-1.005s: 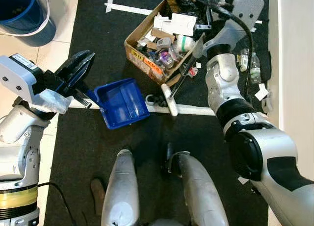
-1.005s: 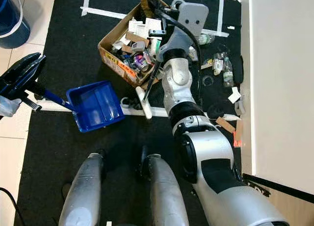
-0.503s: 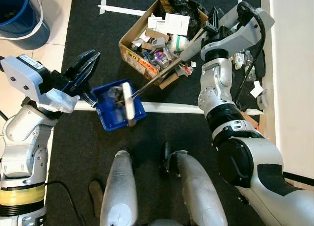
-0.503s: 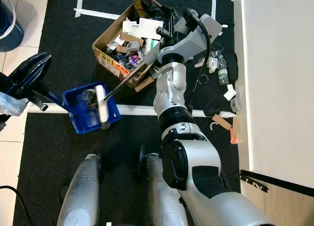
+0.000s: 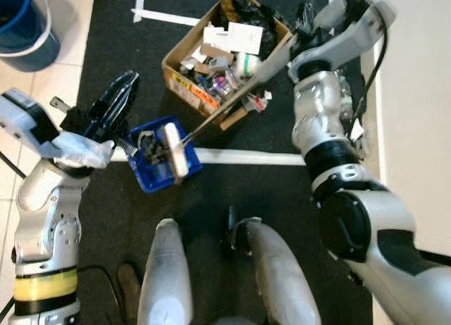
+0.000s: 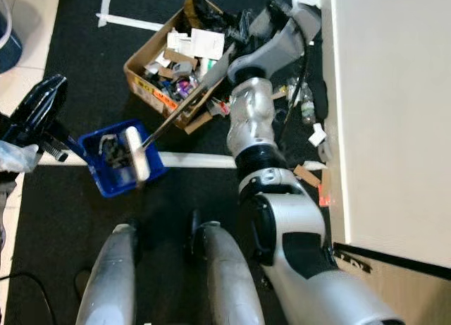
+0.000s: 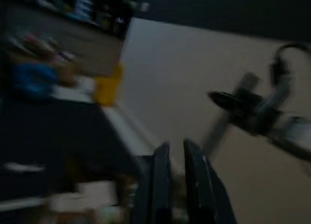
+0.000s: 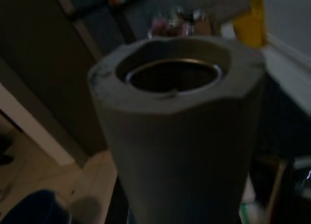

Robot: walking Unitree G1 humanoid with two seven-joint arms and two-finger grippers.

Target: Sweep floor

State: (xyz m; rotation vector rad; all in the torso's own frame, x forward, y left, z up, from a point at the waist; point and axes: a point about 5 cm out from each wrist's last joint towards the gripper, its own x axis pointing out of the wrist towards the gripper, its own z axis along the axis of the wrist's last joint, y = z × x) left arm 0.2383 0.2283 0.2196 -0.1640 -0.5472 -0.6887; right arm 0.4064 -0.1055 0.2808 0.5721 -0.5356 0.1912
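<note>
Our long grey broom [image 5: 224,108] has swept debris from three o'clock into the blue plastic dustpan [image 5: 161,163]; right gripper [image 5: 304,30] clamps its handle, left gripper [image 5: 113,108] the dustpan's.

silver arms [image 5: 328,120], black joints, yellow band [image 5: 36,291]

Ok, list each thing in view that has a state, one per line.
Dustpan: on the floor, debris inside, handle held by the left end effector.
Broom: tilted, head over the dustpan, handle held by the right end effector.
Cardboard box: open, full of litter.
Blue bucket: upright on the tiles.
</note>
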